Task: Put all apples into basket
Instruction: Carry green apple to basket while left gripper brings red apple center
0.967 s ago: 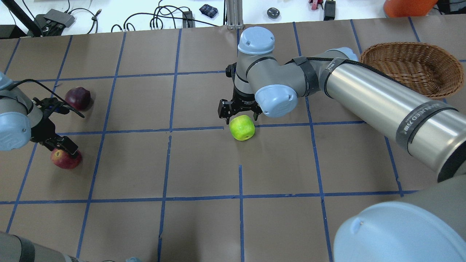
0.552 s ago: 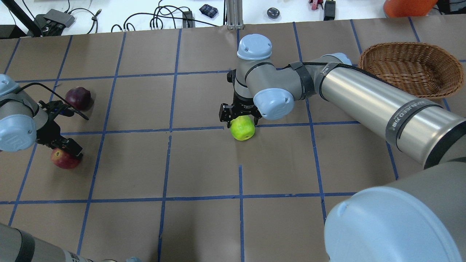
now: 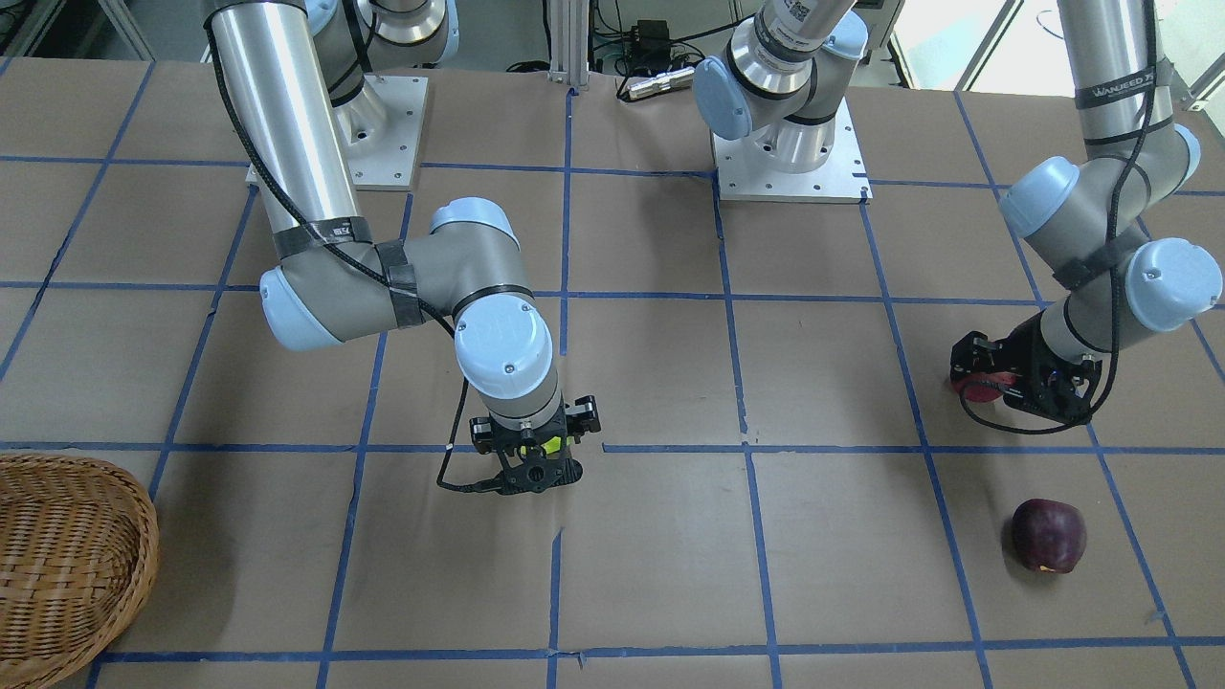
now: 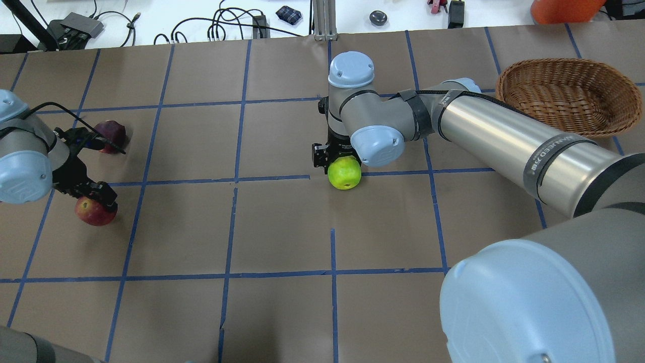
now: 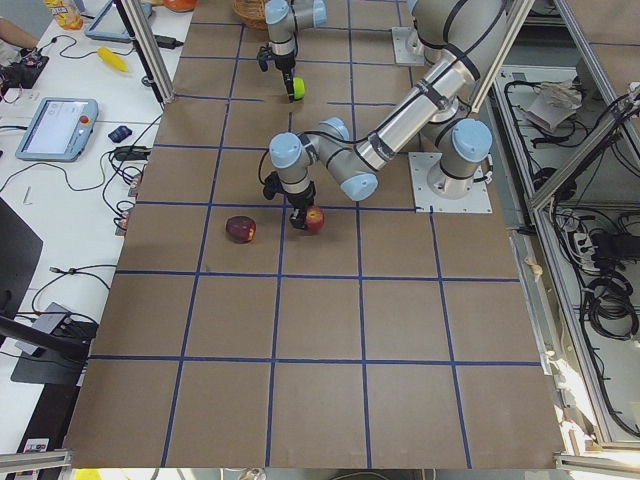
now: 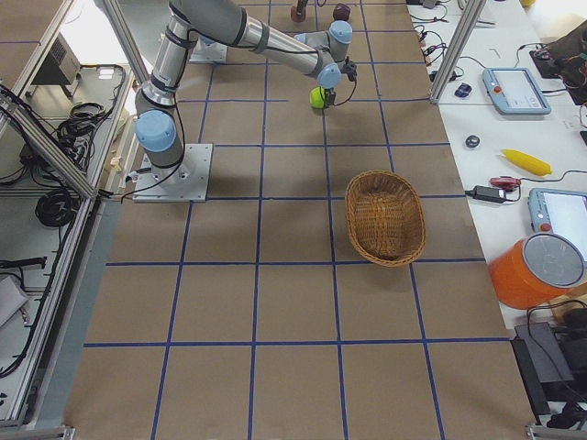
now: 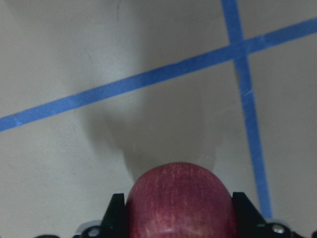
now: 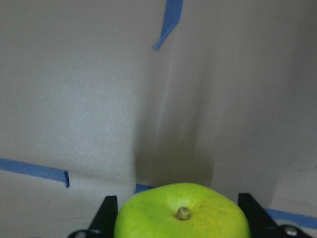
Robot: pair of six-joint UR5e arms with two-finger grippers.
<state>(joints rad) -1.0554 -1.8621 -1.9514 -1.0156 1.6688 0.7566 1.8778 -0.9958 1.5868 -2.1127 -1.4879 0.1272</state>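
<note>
1. Right claw [image 8: 177, 208] is closing around the green apple [image 4: 345, 173]; in its wrist view one black finger [image 8: 108, 210] is at each flank of the fruit, and the stem dimple faces the camera.
2. Whether that apple rests on the paper or hangs just above it, I cannot tell.
3. Left claw [image 7: 178, 201] is clamped on the red apple [image 4: 94, 212], with a finger [image 7: 117, 210] tight against each side. The arm's wrist hides much of the fruit from the front-facing camera.
4. Beyond the left claw, on the side away from the robot's base, sits the maroon apple [image 3: 1049, 536]. It is near the claw but apart from it, and nothing is touching it.
5. Well apart from the right claw, out to the robot's right and farther from its base, stands the basket [image 4: 564, 96]. No apple is inside it.
6. Under both claws lies the table [image 4: 282, 227], covered in brown paper with a grid of blue tape. A tape line runs just beside the right claw.
</note>
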